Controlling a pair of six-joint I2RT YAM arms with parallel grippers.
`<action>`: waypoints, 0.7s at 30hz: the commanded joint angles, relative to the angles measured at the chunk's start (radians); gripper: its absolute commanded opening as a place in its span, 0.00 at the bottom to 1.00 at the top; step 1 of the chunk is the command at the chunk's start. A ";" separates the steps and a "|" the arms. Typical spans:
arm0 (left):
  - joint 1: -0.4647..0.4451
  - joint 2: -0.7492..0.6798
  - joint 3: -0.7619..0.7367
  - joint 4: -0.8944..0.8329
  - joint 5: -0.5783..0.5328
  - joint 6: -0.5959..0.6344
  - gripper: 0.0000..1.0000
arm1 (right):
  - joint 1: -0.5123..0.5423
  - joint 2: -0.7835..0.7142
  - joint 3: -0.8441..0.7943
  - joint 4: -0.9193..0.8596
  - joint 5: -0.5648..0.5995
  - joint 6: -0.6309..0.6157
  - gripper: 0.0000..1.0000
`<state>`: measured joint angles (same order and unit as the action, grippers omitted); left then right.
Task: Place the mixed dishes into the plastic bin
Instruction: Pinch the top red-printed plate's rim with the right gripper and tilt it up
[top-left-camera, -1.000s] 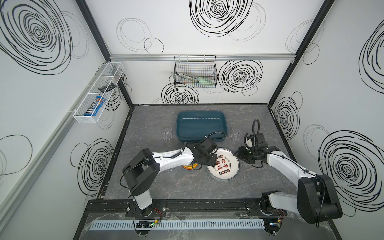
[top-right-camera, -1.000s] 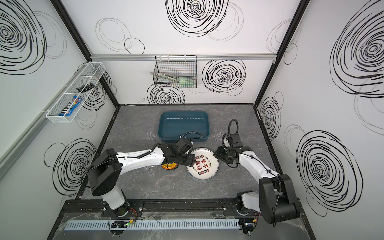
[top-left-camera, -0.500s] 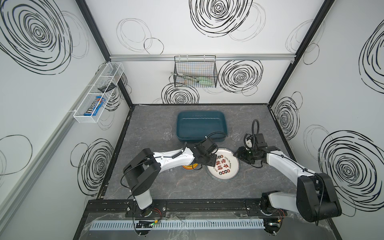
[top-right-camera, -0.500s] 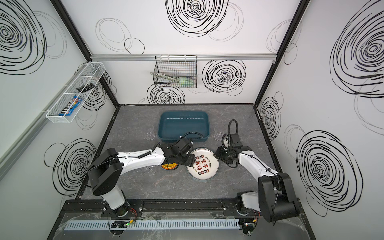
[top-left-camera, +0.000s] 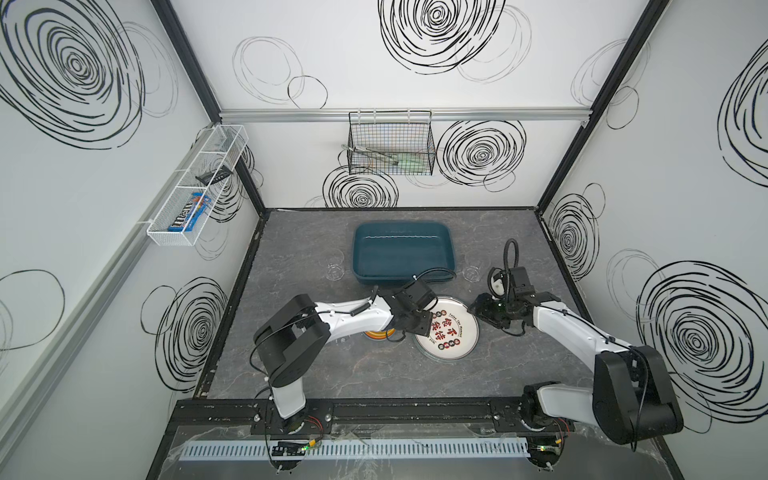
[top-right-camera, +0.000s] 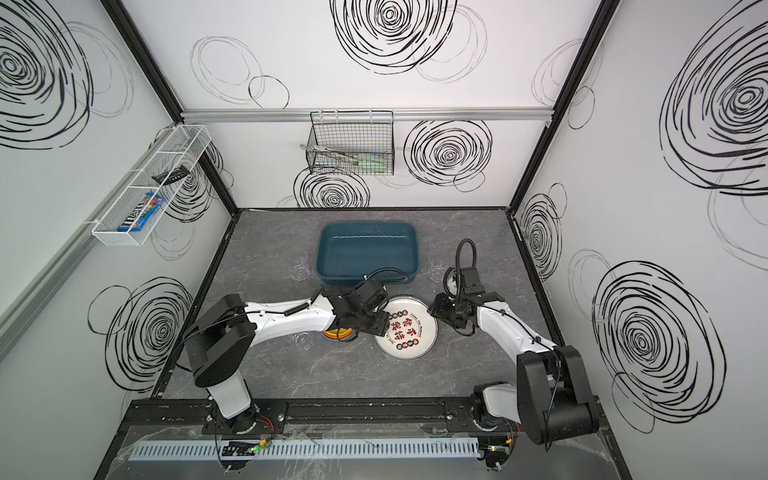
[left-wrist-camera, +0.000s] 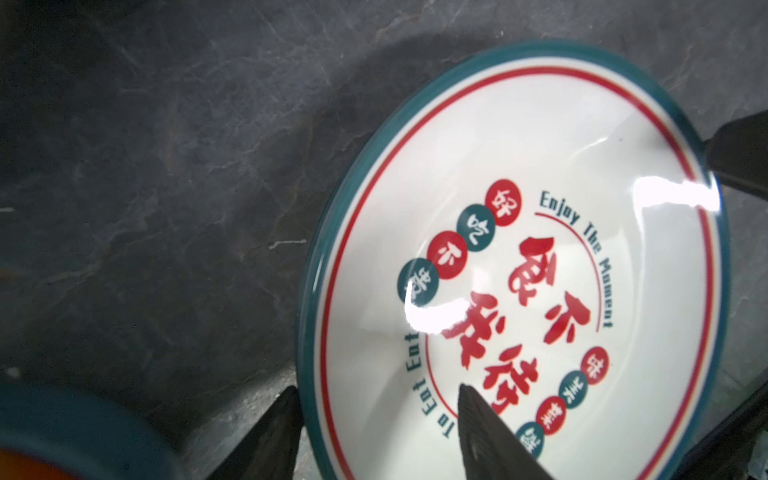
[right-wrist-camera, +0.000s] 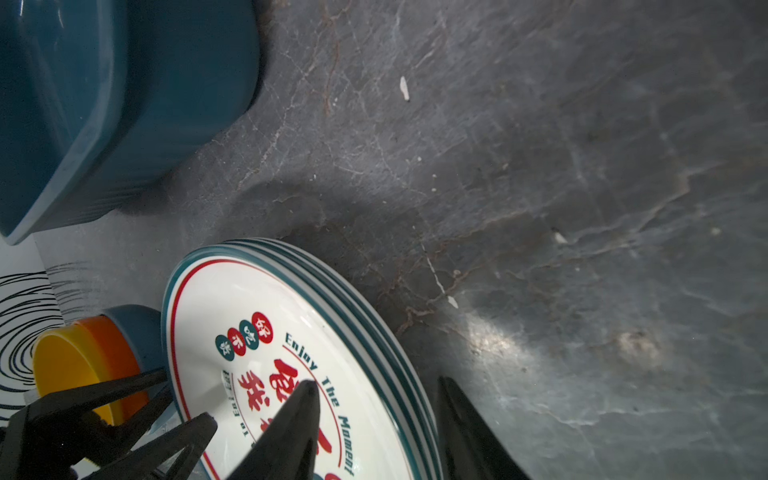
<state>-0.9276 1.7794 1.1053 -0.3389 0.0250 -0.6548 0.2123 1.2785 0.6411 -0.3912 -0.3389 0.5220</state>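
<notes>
Left gripper (left-wrist-camera: 376, 390), jaws apart, straddles the rim of the plate stack (top-left-camera: 453, 337). The right gripper (right-wrist-camera: 376, 380) straddles the opposite rim; whether it clamps, I cannot tell. The plastic bin (top-left-camera: 403, 253) sits near, toward the back wall. A white wire tray (top-left-camera: 174, 239) holds an m&m's pack (top-left-camera: 187, 216). The stack's print reads "Enjoy The Moment".

A stack of teal-rimmed white plates (right-wrist-camera: 249, 299) printed with red Chinese characters and "Enjoy The Moment" lay on the grey marbled tabletop (right-wrist-camera: 540, 166), the right gripper (right-wrist-camera: 376, 382) astride its rim: 1 black finger over the top plate's face, 1 just outside, grip unclear. The left gripper (right-wrist-camera: 185, 397) straddled the opposite rim beside 3 nested bowls (right-wrist-camera: 79, 365), yellow in orange in blue; the teal plastic bin (right-wrist-camera: 145, 83) stood apart.
</notes>
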 joint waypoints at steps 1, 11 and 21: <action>-0.016 -0.029 0.025 -0.009 -0.032 -0.005 0.63 | 0.007 -0.008 0.002 -0.032 0.016 -0.011 0.50; -0.027 -0.060 0.042 -0.018 -0.048 -0.005 0.59 | 0.007 -0.013 -0.006 -0.028 0.015 -0.010 0.48; -0.035 -0.032 0.043 -0.004 -0.023 -0.011 0.56 | 0.006 -0.018 -0.014 -0.028 0.012 -0.011 0.48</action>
<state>-0.9497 1.7485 1.1206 -0.3649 -0.0074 -0.6556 0.2123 1.2781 0.6407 -0.3912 -0.3294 0.5182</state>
